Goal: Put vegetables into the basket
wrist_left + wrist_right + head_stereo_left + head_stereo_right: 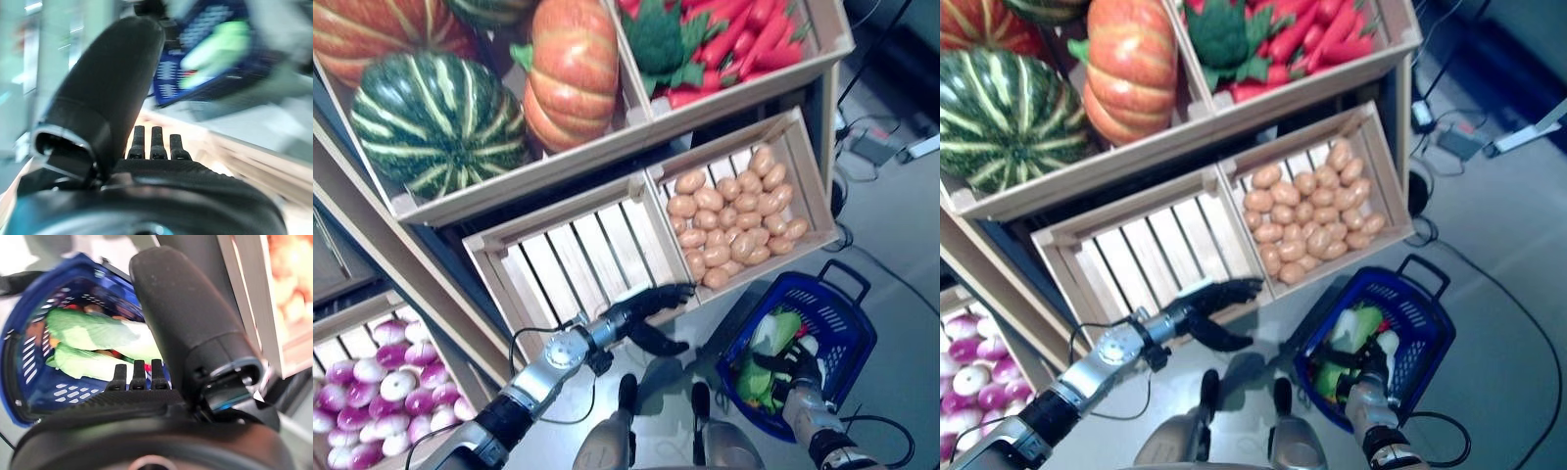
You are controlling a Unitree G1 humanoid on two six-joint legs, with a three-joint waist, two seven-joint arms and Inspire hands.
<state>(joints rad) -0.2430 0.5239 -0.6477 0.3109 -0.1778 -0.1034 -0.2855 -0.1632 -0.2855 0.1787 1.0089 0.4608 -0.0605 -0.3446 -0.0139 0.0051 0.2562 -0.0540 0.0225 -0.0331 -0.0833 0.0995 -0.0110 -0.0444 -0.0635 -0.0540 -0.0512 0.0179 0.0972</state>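
On the floor below the potato crate (736,213) stands the blue basket (842,338), already holding pale green leafy vegetables (771,335) with a glimpse of red beneath; more remain on the shelves. Right hand (795,370) moves inside the basket over the vegetables, open and empty. Left hand (651,311), fingers straight and empty, hovers before the empty slatted crate (570,257).

Wood shelf (636,127) w/ veg crates, blue basket (842,338) on floor (901,245)
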